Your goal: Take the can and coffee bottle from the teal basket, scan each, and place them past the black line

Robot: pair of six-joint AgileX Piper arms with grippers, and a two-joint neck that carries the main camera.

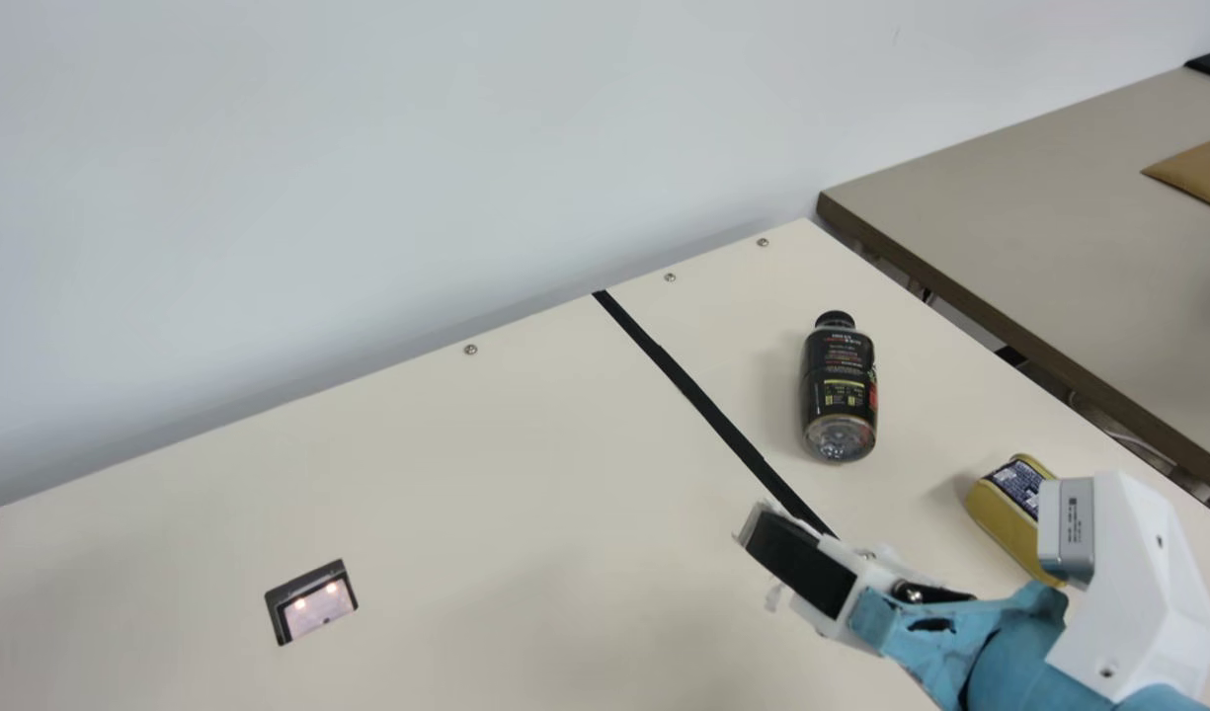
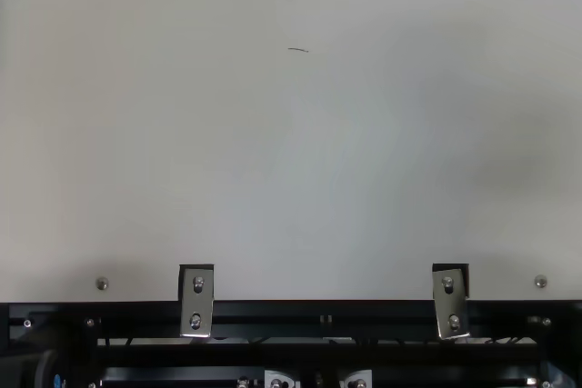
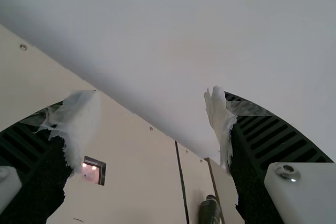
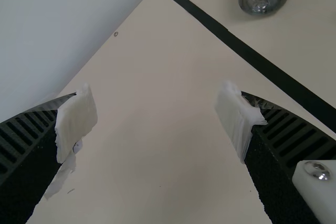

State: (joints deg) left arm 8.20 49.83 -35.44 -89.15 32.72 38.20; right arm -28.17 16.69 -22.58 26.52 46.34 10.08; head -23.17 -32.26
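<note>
Two items, the coffee bottle (image 1: 840,385) and the yellow can (image 1: 1000,518), are past the black line (image 1: 684,380) in the main view, well apart from each other. The bottle lies on its side, its dark cap (image 1: 835,319) towards the wall (image 1: 367,148) and its clear base facing the camera. The can sits nearer the right arm, whose grey-and-white wrist housing (image 1: 1123,573) partly covers it; whether it stands upright, I cannot tell. The right gripper (image 1: 770,538) hangs over the cream table (image 1: 525,474), near the line, and its own wrist view has its two fingers wide apart with nothing between them. The left gripper (image 3: 152,109), in its wrist view, is likewise spread and empty, with white wrapping on both fingertips. On the other side of the line from the items, the scanner window (image 1: 318,604) is lit by two small lights
</note>
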